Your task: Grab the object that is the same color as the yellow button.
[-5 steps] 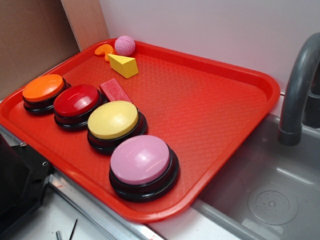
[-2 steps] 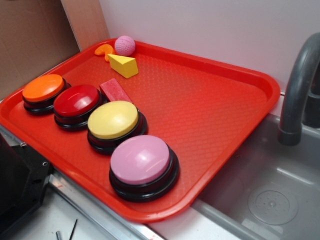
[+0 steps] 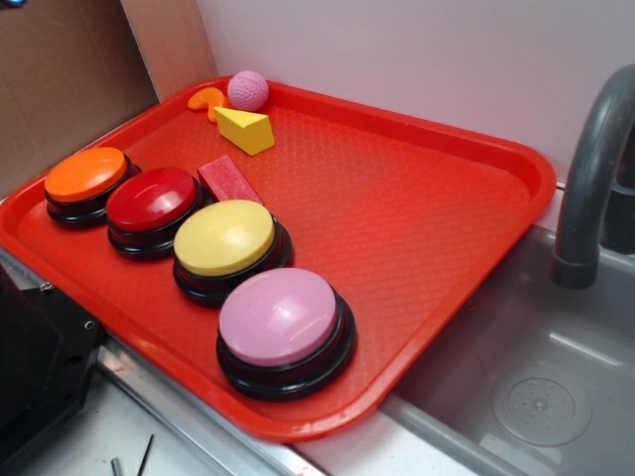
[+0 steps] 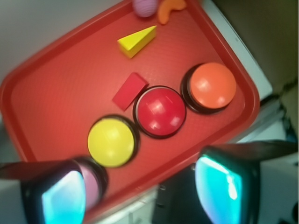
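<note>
A small yellow wedge lies near the far left corner of the red tray; it also shows in the wrist view. The yellow button stands in a row of buttons at the tray's front left, and in the wrist view. My gripper is open and empty, high above the tray's near edge, far from the wedge. It is out of the exterior view.
An orange button, a red button and a pink button stand in the row. A red block, an orange crescent and a pink ball lie on the tray. A grey faucet and sink are right.
</note>
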Robot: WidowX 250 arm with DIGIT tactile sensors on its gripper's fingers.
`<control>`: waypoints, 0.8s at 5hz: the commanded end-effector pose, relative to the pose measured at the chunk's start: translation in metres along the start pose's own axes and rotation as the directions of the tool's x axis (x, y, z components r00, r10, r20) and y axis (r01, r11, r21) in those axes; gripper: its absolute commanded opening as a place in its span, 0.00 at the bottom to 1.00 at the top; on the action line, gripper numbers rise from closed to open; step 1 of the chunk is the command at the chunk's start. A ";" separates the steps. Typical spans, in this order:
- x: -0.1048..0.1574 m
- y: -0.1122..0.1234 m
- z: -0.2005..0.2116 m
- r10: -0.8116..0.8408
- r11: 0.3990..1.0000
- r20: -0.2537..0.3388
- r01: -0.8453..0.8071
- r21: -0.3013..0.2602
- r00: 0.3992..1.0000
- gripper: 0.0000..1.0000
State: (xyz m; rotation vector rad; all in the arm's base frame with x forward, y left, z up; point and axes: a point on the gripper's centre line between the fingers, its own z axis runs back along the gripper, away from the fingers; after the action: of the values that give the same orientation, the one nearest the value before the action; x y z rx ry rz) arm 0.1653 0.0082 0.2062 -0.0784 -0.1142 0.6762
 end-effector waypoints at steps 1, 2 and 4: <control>0.060 0.009 -0.047 0.477 0.878 0.030 -0.475 -0.062 0.878 1.00; 0.091 0.014 -0.075 0.668 0.744 0.126 -0.665 -0.066 0.734 1.00; 0.121 0.008 -0.114 0.792 0.592 0.224 -0.805 -0.048 0.569 1.00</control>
State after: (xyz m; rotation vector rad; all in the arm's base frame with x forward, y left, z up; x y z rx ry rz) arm 0.2712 0.0783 0.0849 0.0526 -0.2290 1.6271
